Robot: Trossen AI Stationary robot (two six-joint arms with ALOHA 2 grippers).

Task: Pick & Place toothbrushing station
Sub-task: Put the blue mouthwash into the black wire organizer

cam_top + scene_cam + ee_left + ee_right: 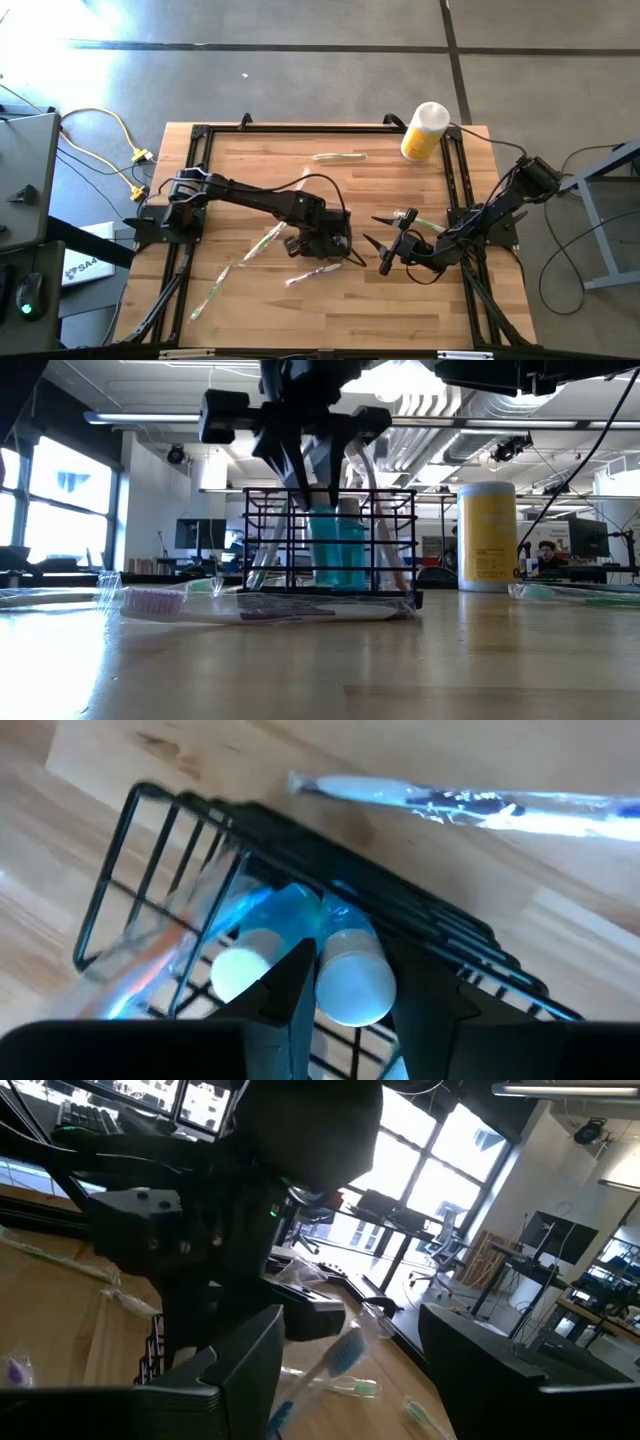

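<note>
1. The toothbrushing station (330, 545), a black wire basket, stands upright on the wooden table (300, 310) near its middle. Blue white-capped bottles (345, 965) and a wrapped item stand inside it.
2. The left tool (325, 240) is directly above the station and reaches down into its open top. In the low view its fingers (300, 465) drop to the upper rim.
3. In the left wrist view the left tool's fingers are partly closed, with one white bottle cap between them. I cannot tell whether the grip bears on the cap or on a wire of the station.
4. The right tool (385, 245) sits just beside the station, on the side away from the left arm's base. Its fingers are spread wide and hold nothing.
5. A wrapped toothbrush (250, 605) lies flat on the table against the station's foot.
6. A yellow bottle (424, 132) with a white cap stands well apart from the station, near the table's far edge.
</note>
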